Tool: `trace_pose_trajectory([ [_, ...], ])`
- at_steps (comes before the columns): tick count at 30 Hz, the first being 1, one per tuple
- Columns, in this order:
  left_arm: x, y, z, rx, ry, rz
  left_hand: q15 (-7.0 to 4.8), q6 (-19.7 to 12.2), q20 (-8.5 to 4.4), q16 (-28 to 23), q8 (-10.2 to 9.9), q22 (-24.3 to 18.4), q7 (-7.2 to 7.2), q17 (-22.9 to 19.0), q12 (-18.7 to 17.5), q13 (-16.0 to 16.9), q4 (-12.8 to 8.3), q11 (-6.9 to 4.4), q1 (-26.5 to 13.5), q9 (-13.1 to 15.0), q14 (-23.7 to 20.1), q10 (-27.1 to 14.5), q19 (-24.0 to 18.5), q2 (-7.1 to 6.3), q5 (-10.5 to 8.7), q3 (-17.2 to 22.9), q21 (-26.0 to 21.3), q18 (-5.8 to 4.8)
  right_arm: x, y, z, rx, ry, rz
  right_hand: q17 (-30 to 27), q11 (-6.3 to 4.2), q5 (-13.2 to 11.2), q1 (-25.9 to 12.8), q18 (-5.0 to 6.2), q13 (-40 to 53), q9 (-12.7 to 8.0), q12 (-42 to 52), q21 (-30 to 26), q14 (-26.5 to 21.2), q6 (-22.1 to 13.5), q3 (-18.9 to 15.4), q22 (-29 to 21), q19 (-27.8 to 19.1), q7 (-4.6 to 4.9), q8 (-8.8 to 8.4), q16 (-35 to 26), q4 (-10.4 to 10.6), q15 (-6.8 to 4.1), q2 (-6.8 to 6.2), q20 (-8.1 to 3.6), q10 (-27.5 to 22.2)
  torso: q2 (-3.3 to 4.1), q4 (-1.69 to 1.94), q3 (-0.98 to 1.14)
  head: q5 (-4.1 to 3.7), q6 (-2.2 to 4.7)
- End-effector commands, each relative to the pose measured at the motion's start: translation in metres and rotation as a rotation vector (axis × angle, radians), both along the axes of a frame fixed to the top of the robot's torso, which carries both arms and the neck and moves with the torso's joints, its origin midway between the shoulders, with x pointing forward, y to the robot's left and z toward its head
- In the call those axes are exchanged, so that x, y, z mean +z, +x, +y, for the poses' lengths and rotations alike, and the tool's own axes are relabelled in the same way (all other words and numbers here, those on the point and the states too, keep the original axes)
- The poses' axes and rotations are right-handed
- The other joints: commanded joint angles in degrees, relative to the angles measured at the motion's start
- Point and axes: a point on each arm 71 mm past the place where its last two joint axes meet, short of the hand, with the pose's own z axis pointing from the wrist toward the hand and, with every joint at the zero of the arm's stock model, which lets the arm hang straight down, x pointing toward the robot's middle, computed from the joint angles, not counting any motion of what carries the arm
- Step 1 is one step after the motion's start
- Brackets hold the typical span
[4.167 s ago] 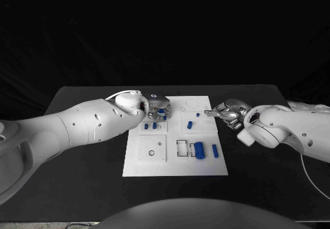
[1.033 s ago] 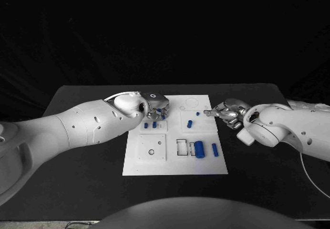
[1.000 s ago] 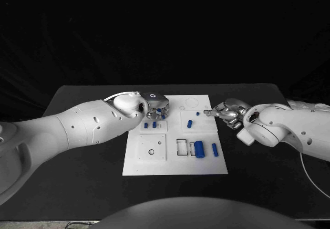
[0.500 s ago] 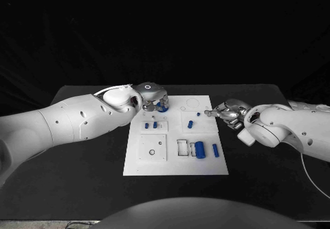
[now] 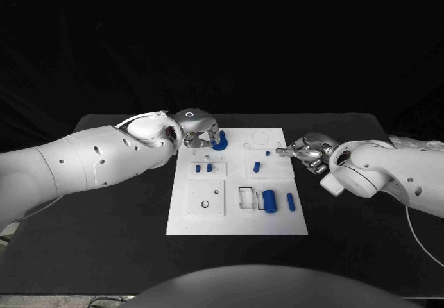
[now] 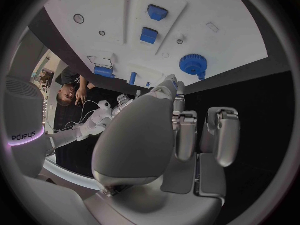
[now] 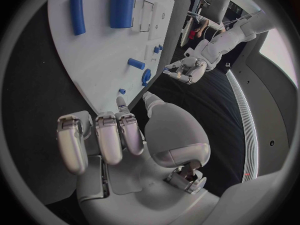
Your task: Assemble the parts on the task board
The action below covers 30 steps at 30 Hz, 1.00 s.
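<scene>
The white task board [image 5: 236, 221] lies in the middle of the table. A blue gear [image 5: 220, 144] sits at its far left corner, also in the left wrist view [image 6: 193, 65]. My left hand [image 5: 198, 130] hovers just behind and left of the gear, apart from it, its fingers [image 6: 180, 135] holding nothing. Two small blue pieces [image 5: 203, 168] stand below the gear. A thick blue cylinder [image 5: 268, 201] and a slim one [image 5: 289, 202] lie near the front right. My right hand [image 5: 301, 151] rests at the board's right edge, empty, its fingertips close to a tiny blue piece [image 5: 266, 153].
A blue peg [image 5: 256, 167] lies mid-board. A white rectangular frame [image 5: 244, 198] sits beside the thick cylinder, and a square plate with a small ring [image 5: 204, 205] lies at front left. Black table [image 5: 111, 218] surrounds the board on every side.
My left hand has drawn back from the blue gear toward the far left and let it go; the gear stays on the board. The right hand has not moved.
</scene>
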Motion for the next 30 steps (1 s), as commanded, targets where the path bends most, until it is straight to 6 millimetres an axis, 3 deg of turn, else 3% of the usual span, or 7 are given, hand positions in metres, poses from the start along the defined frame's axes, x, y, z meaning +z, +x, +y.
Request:
trace_pose_trajectory([
  [1,-0.001,-0.002,0.001,-0.020,0.002,0.048,0.31,0.3,-0.11,0.1,0.0,15.1,-0.09,15.1,-0.2,-0.1,0.0,-0.11,0.2,0.0,6.1,0.0,5.8,0.18,0.37,0.3,0.1,-0.43,-0.001,-0.001,0.001,0.014,-0.001,0.007,15.1,0.25,0.3,-0.1,-0.39,15.1,0.1,0.2,0.3,6.0,0.1,-0.2,15.1,6.0,0.60,0.25,0.2,0.0,0.38,0.57,0.48,6.0,0.03,-0.06,0.00,-0.15,-0.10],
  [30,-0.017,0.005,0.013,-0.004,0.147,0.118,0.26,0.1,-0.10,0.1,-0.3,15.1,-0.31,15.1,-0.7,-0.1,0.3,-0.26,0.3,0.0,6.1,-0.4,5.8,0.18,0.37,0.7,0.1,-0.43,0.000,-0.002,0.001,0.015,0.000,0.008,15.1,0.25,0.3,-0.1,-0.39,15.1,0.1,0.2,0.3,6.0,0.1,-0.2,15.1,6.0,0.60,0.25,0.2,0.0,0.38,0.57,0.48,6.0,0.02,-0.07,0.04,-0.13,-0.17],
])
